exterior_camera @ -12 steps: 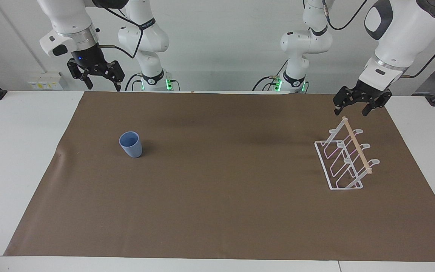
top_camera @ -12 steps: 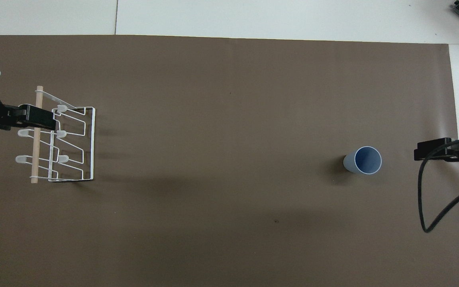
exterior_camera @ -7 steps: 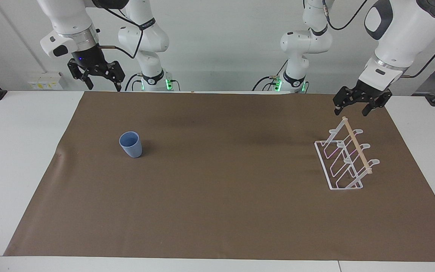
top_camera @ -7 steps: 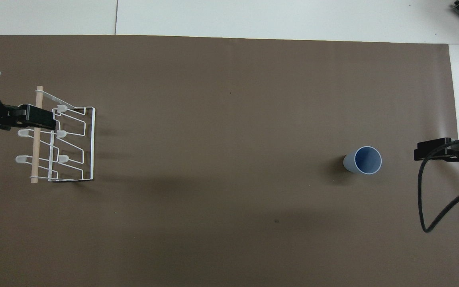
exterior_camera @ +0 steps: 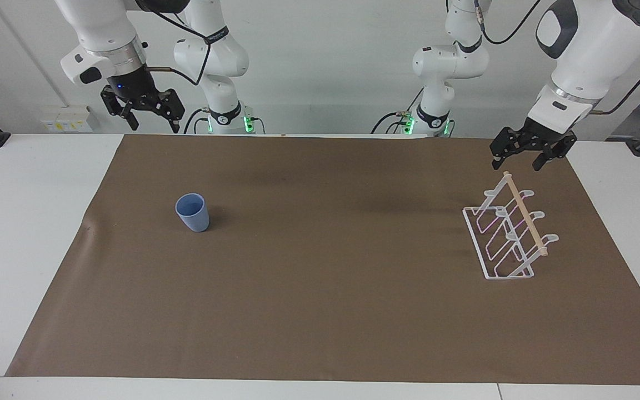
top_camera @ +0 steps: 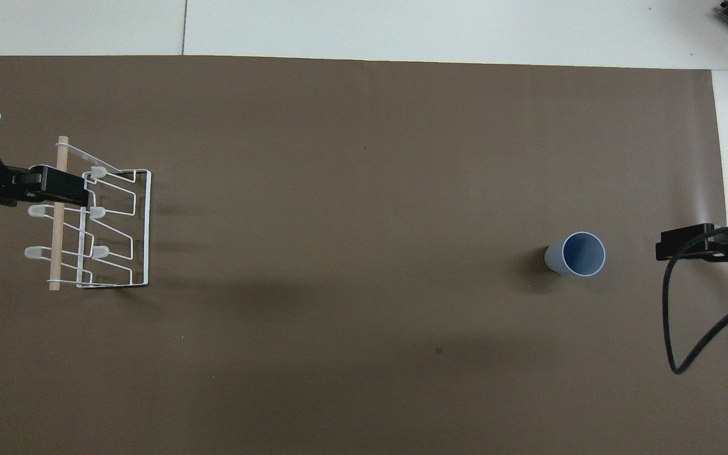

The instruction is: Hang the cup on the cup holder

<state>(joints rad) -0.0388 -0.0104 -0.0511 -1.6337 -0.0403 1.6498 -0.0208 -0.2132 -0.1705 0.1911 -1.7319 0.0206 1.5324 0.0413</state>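
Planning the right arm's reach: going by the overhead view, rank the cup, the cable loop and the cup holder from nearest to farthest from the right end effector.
1. Black cable loop: hangs from the right end effector itself, at the right arm's end.
2. Light blue cup: upright on the brown mat, beside that end effector.
3. White wire cup holder: at the left arm's end, under the left end effector.

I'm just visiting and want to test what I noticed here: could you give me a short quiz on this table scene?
1. True or false: the light blue cup hangs on the white wire cup holder.
2. Which stands toward the left arm's end of the brown mat? A) cup B) cup holder
3. Fill in: the right gripper and the left gripper are both ____.

Key: 1 false, it stands upright on the mat; 2 B; 3 open.
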